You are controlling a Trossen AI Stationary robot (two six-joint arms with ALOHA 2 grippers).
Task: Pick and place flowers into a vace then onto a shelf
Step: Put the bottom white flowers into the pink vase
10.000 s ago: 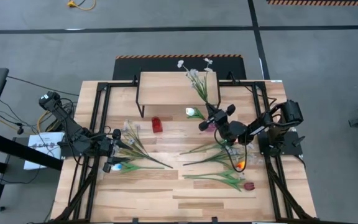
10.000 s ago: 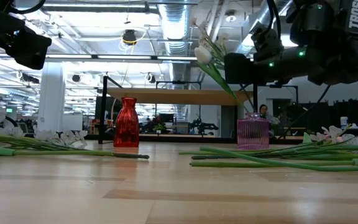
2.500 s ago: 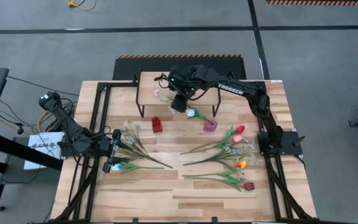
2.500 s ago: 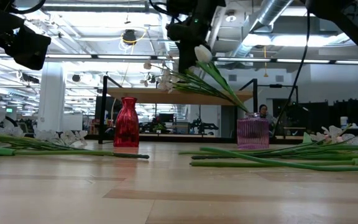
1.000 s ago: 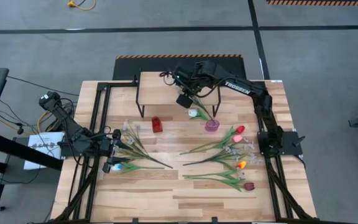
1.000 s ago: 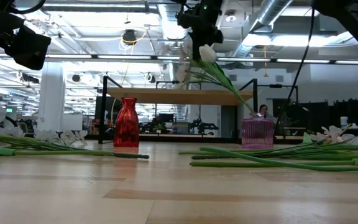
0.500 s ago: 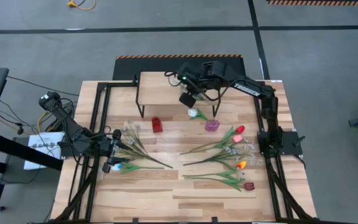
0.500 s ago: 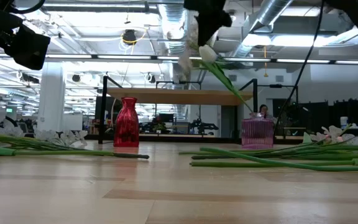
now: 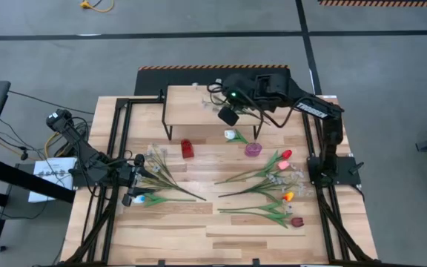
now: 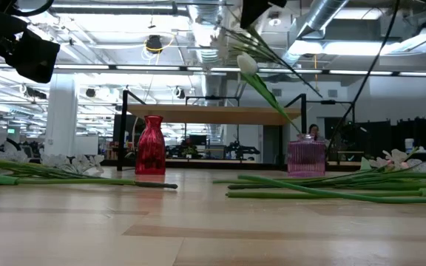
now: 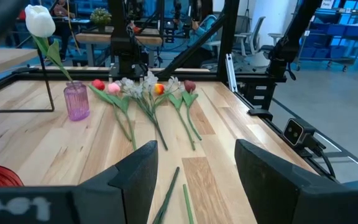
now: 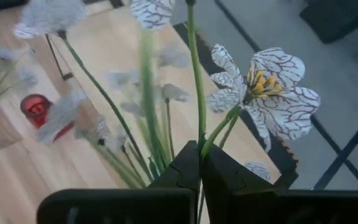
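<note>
My right gripper [image 9: 219, 99] hovers high over the shelf [image 9: 187, 100], shut on a spray of small white blossoms [image 12: 278, 93]. In the low view the spray [image 10: 217, 33] shows near the top, above the shelf [image 10: 198, 114]. A white tulip [image 9: 230, 135] stands with its stem in the pink vase [image 9: 253, 149], leaning toward the table's left. The red vase [image 9: 187, 149] stands upright with nothing in it. My left gripper [image 11: 194, 180] is open and waits by the left pile of flowers [image 9: 158, 174]. My right gripper pinches several thin green stems of the spray [image 12: 197, 134] between its two shut fingers. The blossoms stand out beyond the fingertips. The spray is lifted clear over the shelf, and its stem ends [image 10: 302, 77] trail down toward the table's right.
More tulips and sprays [image 9: 273, 185] lie flat on the right half of the table, with red, orange and dark red heads. The shelf's dark legs [image 9: 170, 130] stand just beyond the vases. Bare wood lies along the near edge [image 9: 199, 233].
My right gripper has risen and drawn toward the table's far side, carrying the spray up with it. In the low view the gripper has climbed almost out of the top, and the spray's stems now slant down to the right. The tulip and vases have stayed put.
</note>
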